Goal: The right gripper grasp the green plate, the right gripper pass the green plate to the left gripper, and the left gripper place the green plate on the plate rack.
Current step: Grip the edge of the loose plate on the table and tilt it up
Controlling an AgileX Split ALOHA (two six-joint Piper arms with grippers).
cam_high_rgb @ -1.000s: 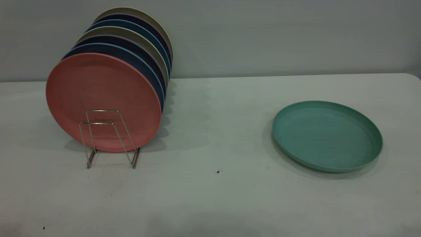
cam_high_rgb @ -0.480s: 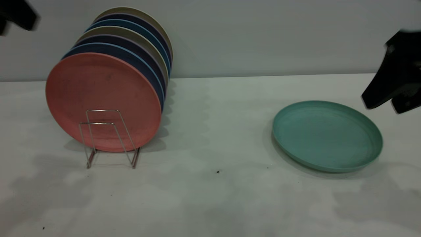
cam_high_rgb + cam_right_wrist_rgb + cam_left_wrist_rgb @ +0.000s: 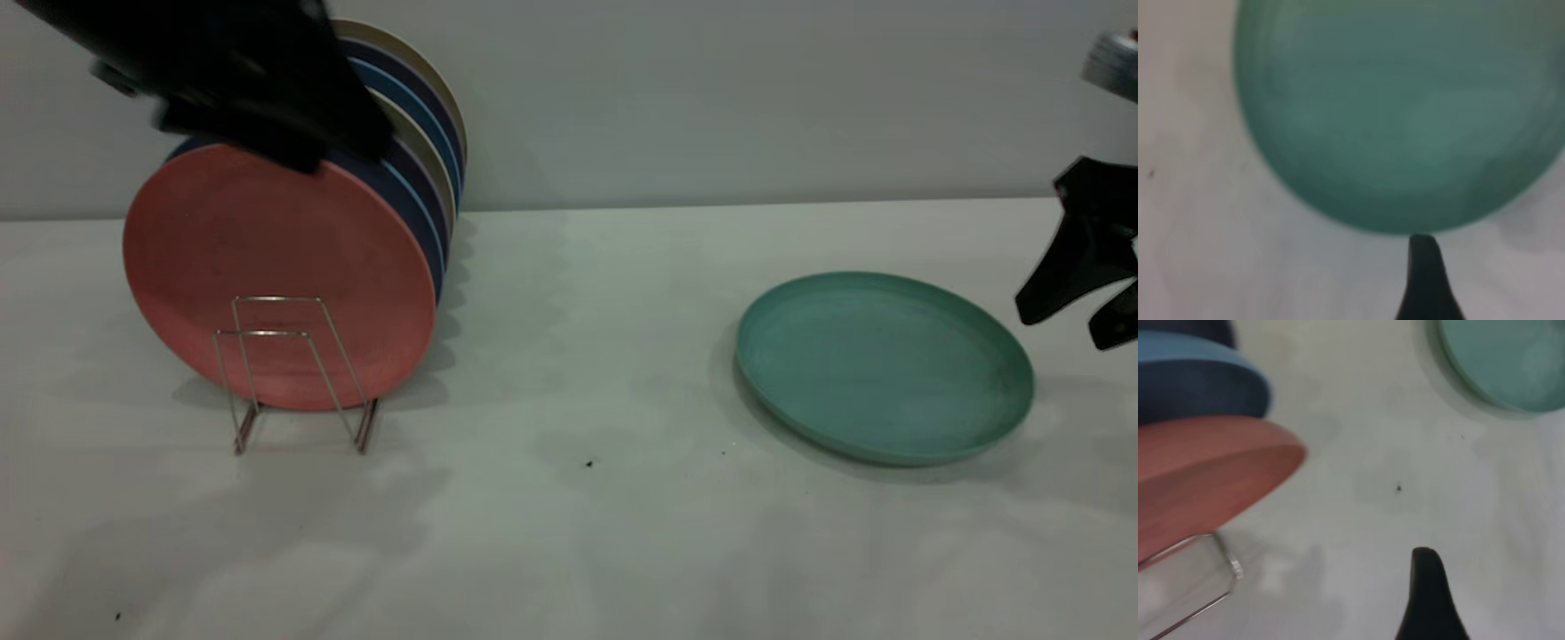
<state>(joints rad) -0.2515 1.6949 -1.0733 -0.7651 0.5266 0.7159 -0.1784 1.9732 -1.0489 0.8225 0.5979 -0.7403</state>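
Both arms just entered your view; a second ago table held only plates. Right gripper (image 3: 1080, 311) now lower, just beside green plate (image 3: 885, 366), off its right rim, jaws spread, nothing held. Plate flat on table (image 3: 569, 533), untouched, well right of rack (image 3: 298, 373). Left gripper (image 3: 267, 116) swung in above rack, over pink plate (image 3: 276, 276); its jaws, open. Grasp not yet begun; you likely close on rim next.

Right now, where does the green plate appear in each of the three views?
Exterior view: the green plate lies flat on the table, right of centre.
Left wrist view: only part of it shows, cut off by an upper corner.
Right wrist view: it fills most of the picture.
Shared landmark: a dark speck on the table.
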